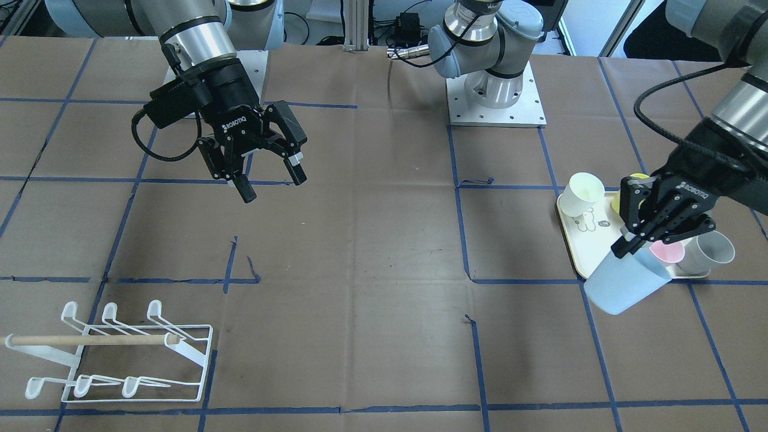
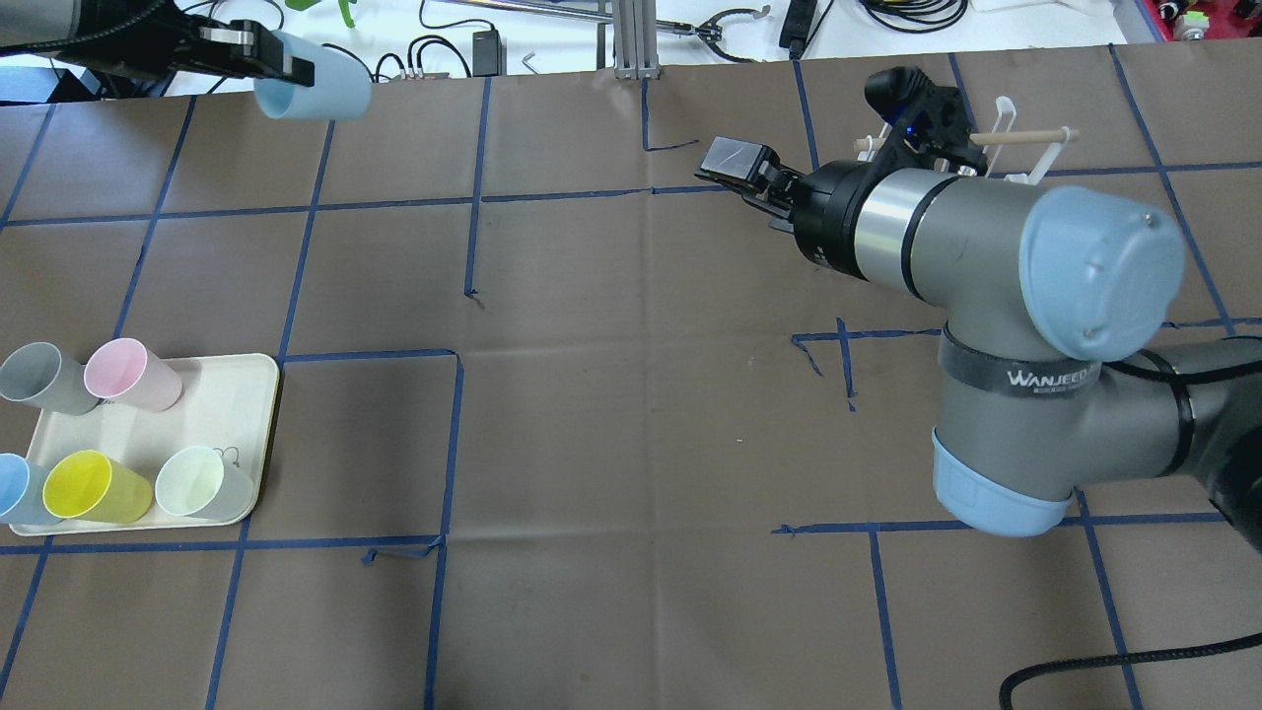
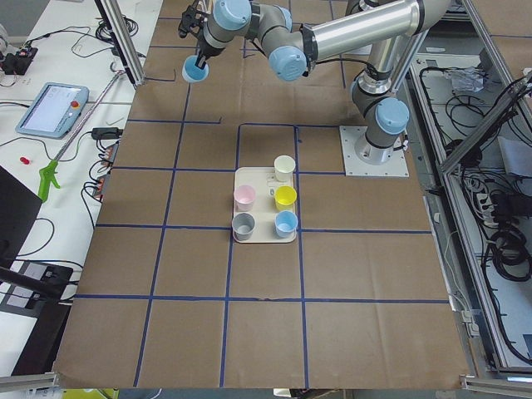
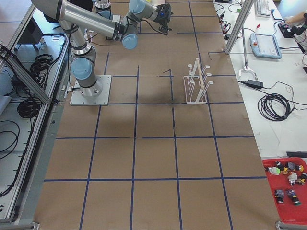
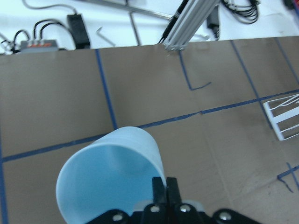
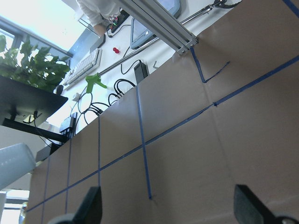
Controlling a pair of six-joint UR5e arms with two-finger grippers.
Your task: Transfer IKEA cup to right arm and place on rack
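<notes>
My left gripper (image 1: 621, 246) is shut on the rim of a pale blue IKEA cup (image 1: 626, 282) and holds it tilted in the air beside the tray. In the overhead view the cup (image 2: 315, 89) is at the far left of the table. The left wrist view shows the fingers pinching the cup wall (image 5: 112, 182). My right gripper (image 1: 273, 180) is open and empty above the table, and it also shows in the overhead view (image 2: 732, 164). The white wire rack (image 1: 120, 354) with its wooden dowel stands on the right arm's side, partly hidden behind that arm in the overhead view (image 2: 1020, 143).
A cream tray (image 2: 242, 399) holds grey (image 2: 39, 377), pink (image 2: 130, 373), blue, yellow (image 2: 94, 487) and pale green (image 2: 202, 483) cups. Blue tape lines cross the brown table cover. Cables and an aluminium post lie past the far edge.
</notes>
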